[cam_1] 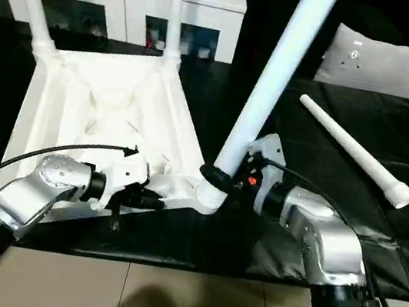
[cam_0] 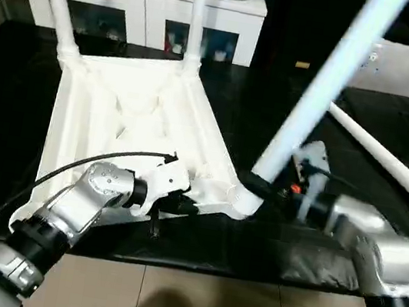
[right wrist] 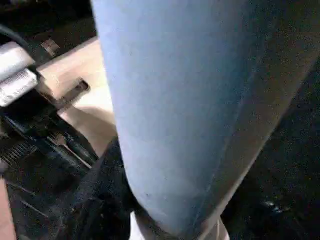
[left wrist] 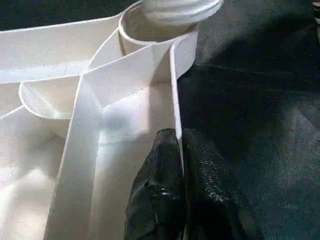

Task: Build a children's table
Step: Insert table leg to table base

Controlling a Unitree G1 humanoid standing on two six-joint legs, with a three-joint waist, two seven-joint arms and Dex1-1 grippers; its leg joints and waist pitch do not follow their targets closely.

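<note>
Left to centre: the children's table [cam_0: 128, 122] lies upturned on the black sheet [cam_0: 251, 250]. Lower left, left tool [left wrist: 179, 145] clamped on its rim. Centre right, right tool [cam_1: 224, 178] grips the leaning leg [cam_0: 314, 101] at its corner socket. Far right, a loose leg [cam_1: 353, 150].

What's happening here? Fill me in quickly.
A humanoid robot is building a white children's table. The tabletop lies upside down on a black mat, with two legs already standing in its far corners. The left gripper is pinched shut on the near rim, steadying it. The right gripper holds a third leg, tilted, at the near corner socket. The fourth leg lies loose on the mat.
</note>
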